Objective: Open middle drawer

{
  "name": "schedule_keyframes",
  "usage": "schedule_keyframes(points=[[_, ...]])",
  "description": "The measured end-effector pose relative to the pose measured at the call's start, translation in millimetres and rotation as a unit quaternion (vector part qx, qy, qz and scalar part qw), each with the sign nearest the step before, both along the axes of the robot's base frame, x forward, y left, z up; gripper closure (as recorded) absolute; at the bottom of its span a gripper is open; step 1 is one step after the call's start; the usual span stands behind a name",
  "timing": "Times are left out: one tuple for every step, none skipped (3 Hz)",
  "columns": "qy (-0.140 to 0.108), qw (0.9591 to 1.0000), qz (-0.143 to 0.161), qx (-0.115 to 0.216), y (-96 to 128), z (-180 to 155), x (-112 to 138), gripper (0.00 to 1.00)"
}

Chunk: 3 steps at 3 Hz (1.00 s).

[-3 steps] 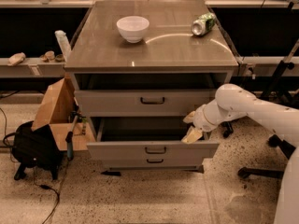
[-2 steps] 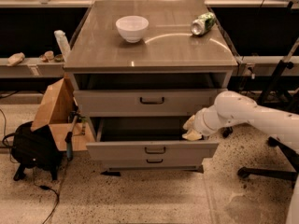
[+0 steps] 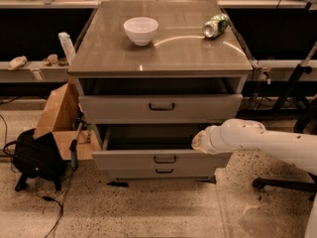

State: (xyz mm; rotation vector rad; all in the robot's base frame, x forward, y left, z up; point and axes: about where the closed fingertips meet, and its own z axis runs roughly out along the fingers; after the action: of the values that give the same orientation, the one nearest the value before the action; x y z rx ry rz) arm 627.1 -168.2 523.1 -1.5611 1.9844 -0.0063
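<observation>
The middle drawer (image 3: 124,160) is pulled out from the grey cabinet, and its plain grey inside shows behind the front. Its small dark bar handle (image 3: 164,159) sits at the centre of the front. My gripper (image 3: 198,142) is at the end of the white arm (image 3: 262,143), which reaches in from the right. The gripper sits at the right part of the drawer's opening, just above the top edge of the front and to the right of the handle.
The top drawer (image 3: 161,108), with the tallest front, stands slightly out above; the bottom drawer (image 3: 163,172) is shut. A white bowl (image 3: 140,30) and a green can (image 3: 215,26) lie on the cabinet top (image 3: 163,53). A cardboard box (image 3: 59,115) and a black bag (image 3: 34,155) stand at the left, a chair base (image 3: 277,182) at the right.
The arm has dropped lower and lies more level. The gripper has shifted a little left and down along the open middle drawer's edge. The drawer has not visibly moved.
</observation>
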Motion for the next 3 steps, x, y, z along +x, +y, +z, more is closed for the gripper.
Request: schedule_keyframes(points=[[-0.010, 0.9999, -0.008, -0.001, 0.9, -11.9, 6.3, 1.00], [0.002, 1.0000, -0.007, -0.001, 4.0, -33.6, 14.3, 1.00], [0.016, 0.9999, 0.000, -0.004, 7.3, -46.9, 20.8, 1.00]])
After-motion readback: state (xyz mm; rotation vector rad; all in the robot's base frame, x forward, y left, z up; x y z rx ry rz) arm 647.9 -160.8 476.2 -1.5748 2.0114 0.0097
